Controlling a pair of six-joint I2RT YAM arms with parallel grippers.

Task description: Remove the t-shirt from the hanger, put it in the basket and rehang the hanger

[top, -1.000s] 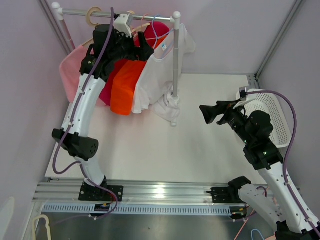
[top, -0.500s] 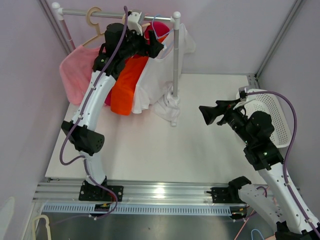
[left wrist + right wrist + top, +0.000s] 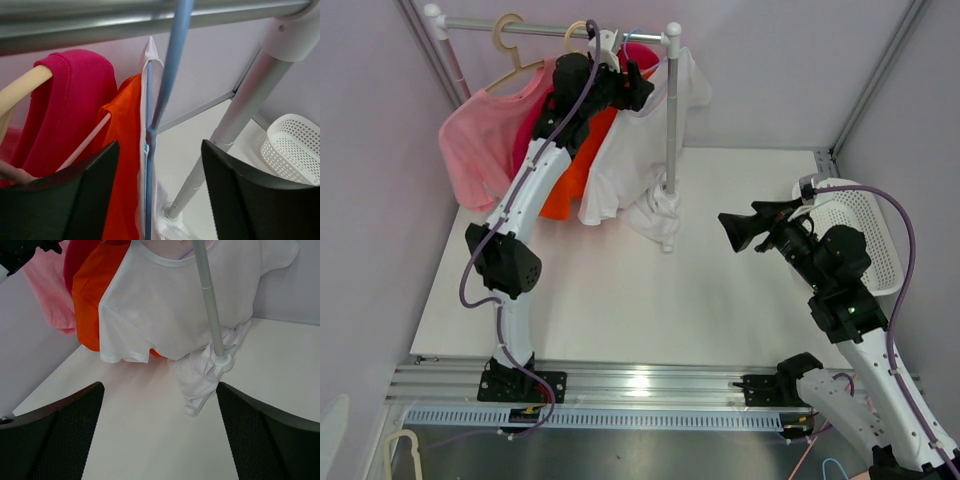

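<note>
- Cotton on the rack: a white t-shirt (image 3: 625, 160) hangs from a blue hanger (image 3: 170, 70) at the right end of the rail (image 3: 520, 26), just beside the upright post (image 3: 671, 110). Its lower folds are bunched around the post's foot on the table (image 3: 620, 290).
- An orange shirt (image 3: 582, 160) is pressed against its left side, with a magenta garment (image 3: 65, 100) and a pink shirt (image 3: 470, 140) further along.
- The left gripper (image 3: 160, 150) is raised to the rail with its jaws spread wide. In the wrist view the hanger's blue neck and the shirt's collar sit between them, and nothing is gripped.
- The right gripper (image 3: 732, 228) hovers over mid-table, well apart from the rack. It is also wide open and empty, and faces the shirt's front (image 3: 175, 305).
- The shirt looks light, soft and limp, so it should stretch and slide rather than lift as a piece, and the thin hanger may swing on its hook.
- The likeliest holds are a pinch of fabric at the shoulder or collar, where it rides the hanger, or the hem for a downward pull.
- The cloth wrapped at the post could snag.
- A white basket (image 3: 865, 235) sits at the far right.
</note>
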